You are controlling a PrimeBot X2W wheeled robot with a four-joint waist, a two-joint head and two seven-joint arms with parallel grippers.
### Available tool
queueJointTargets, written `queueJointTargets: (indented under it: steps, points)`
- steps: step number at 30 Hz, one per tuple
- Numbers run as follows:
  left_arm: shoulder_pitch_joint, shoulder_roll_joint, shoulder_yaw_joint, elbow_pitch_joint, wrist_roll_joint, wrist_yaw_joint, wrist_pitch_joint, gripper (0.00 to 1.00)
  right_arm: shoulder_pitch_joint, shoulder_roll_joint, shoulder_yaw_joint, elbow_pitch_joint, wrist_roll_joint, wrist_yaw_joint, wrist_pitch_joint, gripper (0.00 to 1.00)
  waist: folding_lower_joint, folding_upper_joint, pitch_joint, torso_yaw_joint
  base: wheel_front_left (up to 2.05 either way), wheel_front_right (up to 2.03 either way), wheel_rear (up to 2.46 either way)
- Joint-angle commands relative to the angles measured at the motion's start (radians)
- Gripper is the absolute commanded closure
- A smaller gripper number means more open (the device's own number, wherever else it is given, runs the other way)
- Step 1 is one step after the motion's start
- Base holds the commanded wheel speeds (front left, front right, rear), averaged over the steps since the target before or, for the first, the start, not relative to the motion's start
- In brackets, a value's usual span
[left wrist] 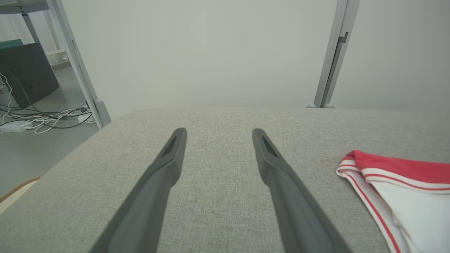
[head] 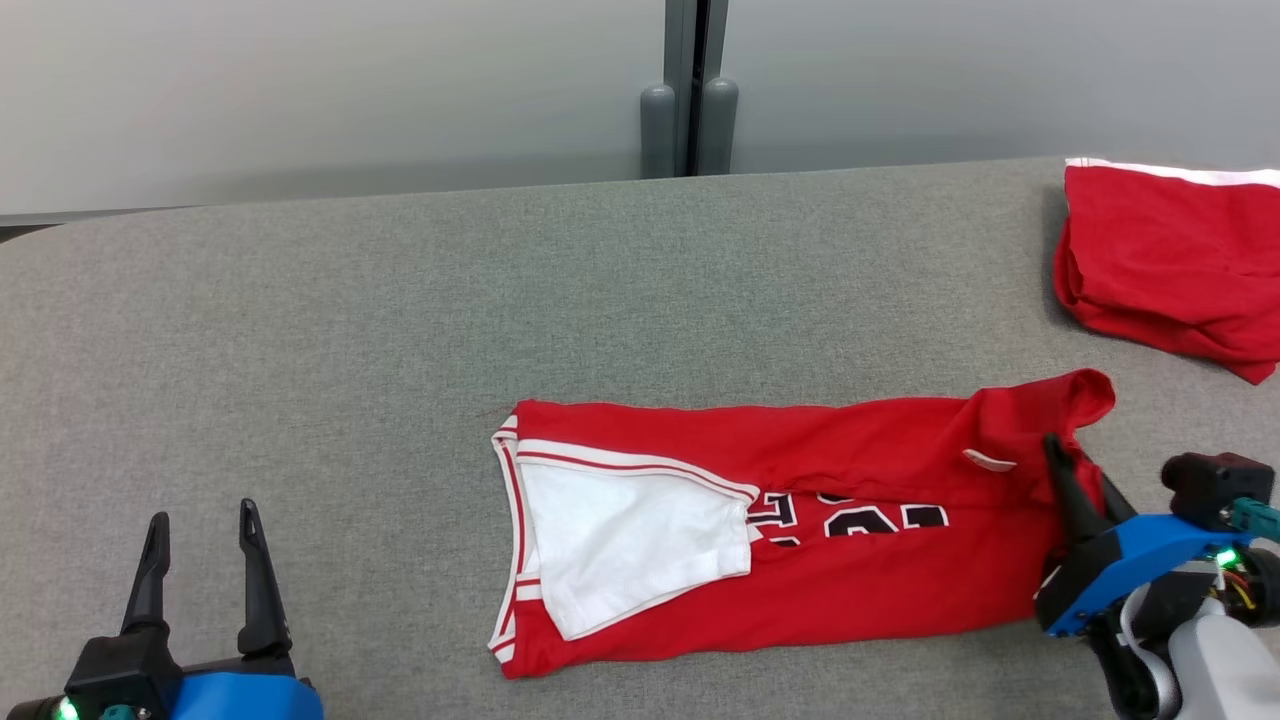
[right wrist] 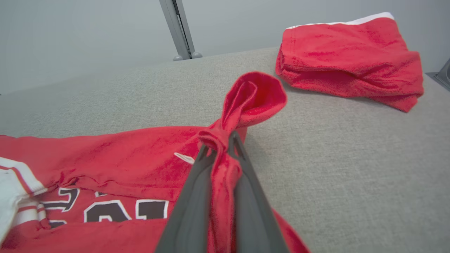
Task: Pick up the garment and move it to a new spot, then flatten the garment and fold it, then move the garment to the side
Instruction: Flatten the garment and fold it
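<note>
The garment (head: 800, 520) is a red jersey with black-and-white lettering, white trim and a white inner panel. It lies folded lengthwise across the middle of the grey table (head: 400, 320). My right gripper (head: 1065, 465) is at the jersey's right end, shut on a bunched fold of red cloth (right wrist: 219, 140) that puffs up beyond the fingertips. My left gripper (head: 200, 525) hovers open at the lower left, well clear of the jersey. In the left wrist view its fingers (left wrist: 168, 158) stand wide apart over bare table, with the jersey's striped edge (left wrist: 379, 175) to the right.
A second red garment (head: 1170, 260), folded with a white band along its top, lies at the table's far right corner (right wrist: 348, 59). A grey post (head: 690, 90) stands behind the table against a pale wall. Cables lie on the floor (left wrist: 42, 117) beyond the table's left edge.
</note>
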Motion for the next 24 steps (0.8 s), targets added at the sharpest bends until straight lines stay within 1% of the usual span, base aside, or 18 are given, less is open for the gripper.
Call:
queueJointTargets:
  steps: [1,7,12,17,24]
  points:
    - [0.015,-0.001,-0.003,-0.003,0.002,0.006,-0.004,0.0,0.021,0.016,0.02,-0.04,0.015,0.0,0.02,1.0,0.0,-0.0001,-0.003,0.005,0.0,0.0,0.0]
    - [0.019,-0.004,-0.016,0.0,0.001,0.01,-0.004,0.0,0.042,0.073,0.124,-0.173,0.042,0.0,0.089,1.0,0.0,-0.0001,-0.009,0.02,0.0,0.0,0.0]
    - [0.012,-0.005,-0.024,0.004,0.001,0.008,-0.004,0.0,0.01,0.114,0.23,-0.223,0.053,0.0,0.13,1.0,0.0,-0.0001,-0.008,0.04,0.0,0.0,0.0]
    - [-0.004,-0.006,-0.036,0.009,-0.001,0.012,-0.004,0.0,-0.033,0.144,0.346,-0.22,0.072,0.0,0.145,1.0,0.0,-0.0001,-0.005,0.06,0.0,0.0,0.0]
    - [-0.015,-0.007,-0.042,0.013,-0.004,0.012,-0.004,0.0,-0.109,0.167,0.489,-0.158,0.103,0.0,0.129,1.0,0.0,-0.0001,0.008,0.079,0.0,0.0,0.0]
